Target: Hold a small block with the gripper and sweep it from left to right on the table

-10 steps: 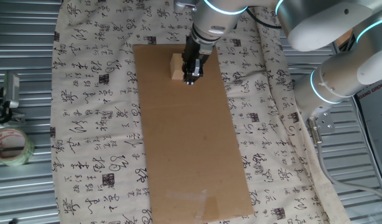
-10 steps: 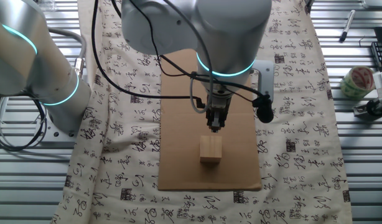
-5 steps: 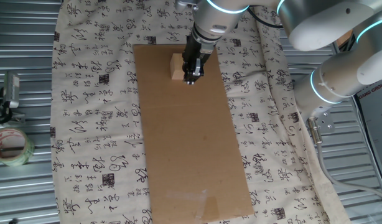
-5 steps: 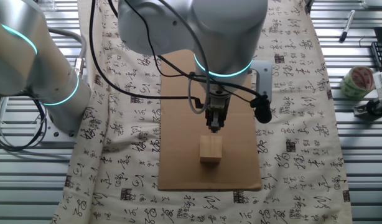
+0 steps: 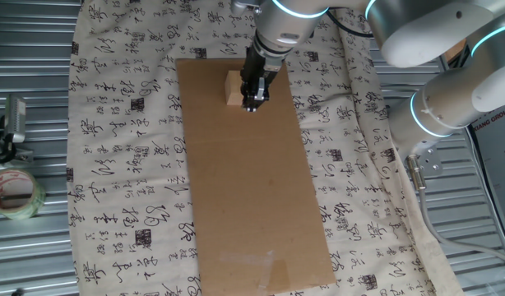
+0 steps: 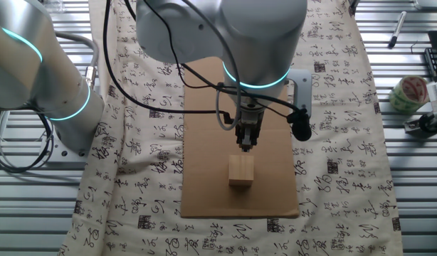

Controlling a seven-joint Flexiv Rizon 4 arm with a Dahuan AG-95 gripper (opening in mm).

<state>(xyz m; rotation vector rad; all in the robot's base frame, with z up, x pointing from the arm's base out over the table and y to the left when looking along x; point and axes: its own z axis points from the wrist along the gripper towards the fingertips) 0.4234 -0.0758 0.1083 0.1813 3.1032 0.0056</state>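
Black fingers (image 6: pixel 245 148) narrow, gap unclear, holding nothing, just beside small block (image 6: pixel 240 171).

Bright, even overhead light fills both views. Shadows are soft and faint under the arm (image 6: pixel 225 35). Cyan light rings (image 6: pixel 258 82) glow. Focus is sharp, with mild glare on the corrugated metal (image 5: pixel 30 99).

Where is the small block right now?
The small block sits on the brown cardboard sheet near one short end, just ahead of the gripper, not held.
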